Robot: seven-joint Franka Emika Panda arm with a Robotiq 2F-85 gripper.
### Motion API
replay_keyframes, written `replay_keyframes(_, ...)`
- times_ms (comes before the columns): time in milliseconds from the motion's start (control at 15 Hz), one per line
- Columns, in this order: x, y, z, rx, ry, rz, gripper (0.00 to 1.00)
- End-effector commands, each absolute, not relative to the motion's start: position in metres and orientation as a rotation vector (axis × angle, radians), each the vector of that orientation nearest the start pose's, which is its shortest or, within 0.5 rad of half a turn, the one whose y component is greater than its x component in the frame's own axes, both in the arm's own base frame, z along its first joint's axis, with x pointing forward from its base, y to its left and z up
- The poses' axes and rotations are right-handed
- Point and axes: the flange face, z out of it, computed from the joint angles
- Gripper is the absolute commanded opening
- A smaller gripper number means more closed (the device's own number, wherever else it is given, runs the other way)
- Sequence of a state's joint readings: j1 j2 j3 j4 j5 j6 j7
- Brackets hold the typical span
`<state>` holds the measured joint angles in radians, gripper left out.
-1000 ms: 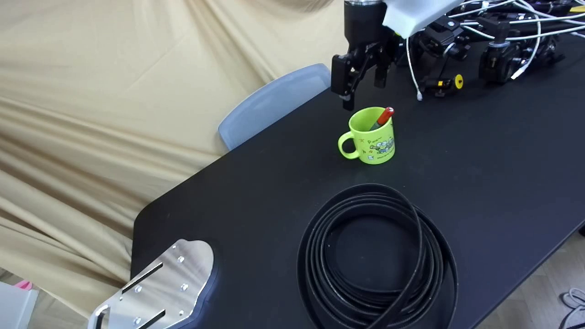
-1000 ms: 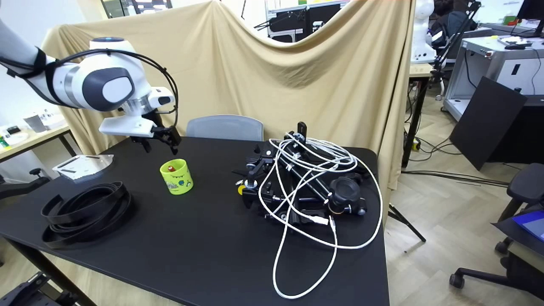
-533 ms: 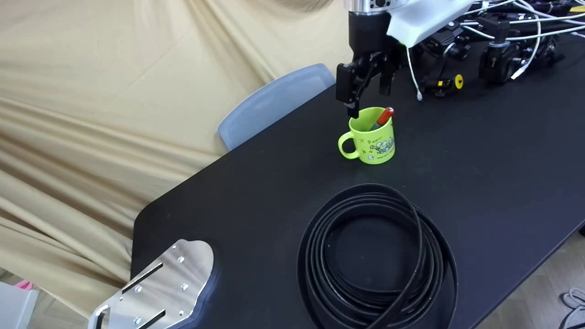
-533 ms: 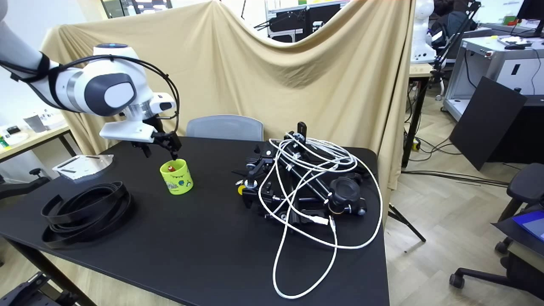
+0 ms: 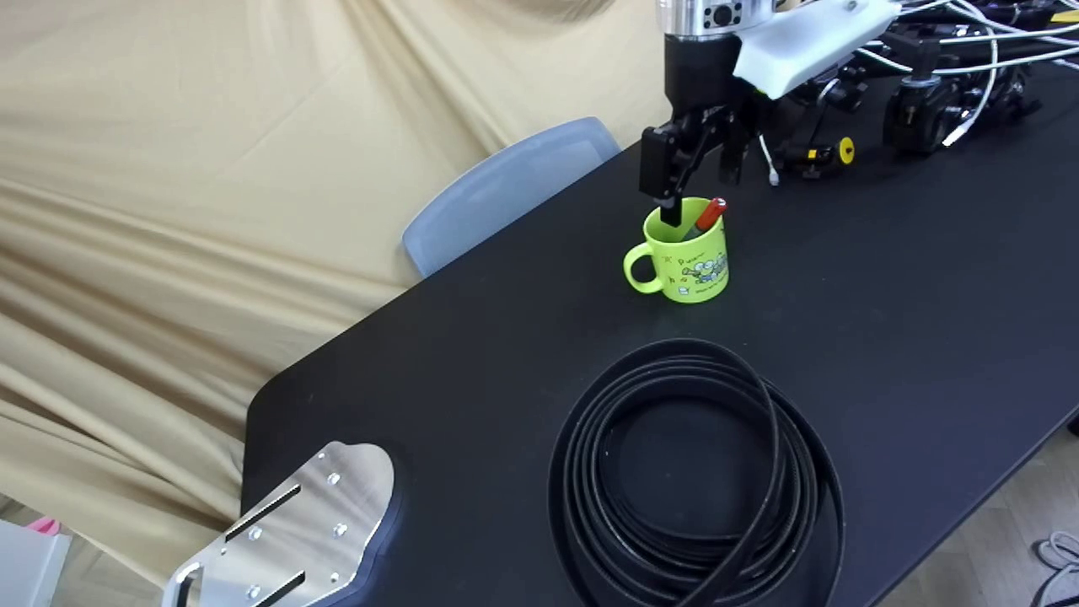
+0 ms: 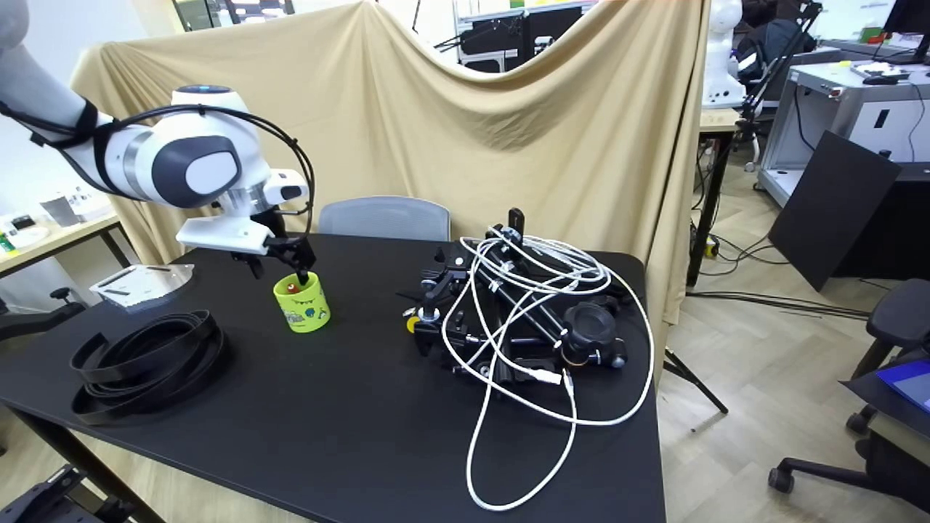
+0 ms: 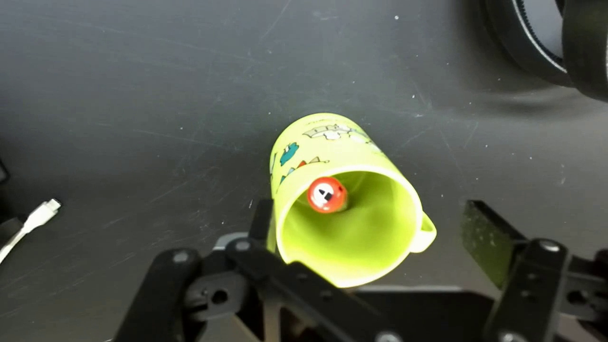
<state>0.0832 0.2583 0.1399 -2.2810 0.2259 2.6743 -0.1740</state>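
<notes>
The fingers [image 7: 489, 242] are spread wide apart above a lime-green mug [image 5: 695, 274], which is stood upright on the black surface [image 5: 472, 362]. In the wrist view, the mouth of the mug is framed between them: one finger is seen just beside the rim, overlapping its edge, and the other is set well apart, on the handle's side. Whether the rim is touched cannot be told. A red-ended marker [image 5: 711, 213] is leaned inside the mug. Compared with one second earlier, the arm [image 6: 196, 160] has been lowered and carried across, so that a fingertip formerly seen above and beyond the mug is now seen against its mouth; the fingers are spread as before, and the mug and marker have not been displaced. A coiled black strap [image 5: 582, 480] and a slotted metal plate [image 5: 282, 539] are likewise found unmoved. In an exterior view, black equipment [image 6: 592, 323] is piled on the surface, with white cable [image 6: 546, 375] looped over it.
</notes>
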Motion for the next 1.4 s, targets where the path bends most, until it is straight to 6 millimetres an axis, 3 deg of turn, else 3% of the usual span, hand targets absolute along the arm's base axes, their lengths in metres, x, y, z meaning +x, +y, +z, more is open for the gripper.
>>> replay_keyframes(0,0.534,0.113,0.252,-2.964,-0.26,-0.18,0.74)
replay_keyframes(133,0.534,0.113,0.252,-2.963,-0.26,-0.182,0.7)
replay_keyframes(800,0.534,0.103,0.249,-2.963,-0.232,-0.169,0.02)
replay_keyframes(1067,0.533,0.103,0.251,-2.959,-0.23,-0.166,0.05)
replay_keyframes(1333,0.532,0.105,0.268,-2.952,-0.222,-0.18,0.05)
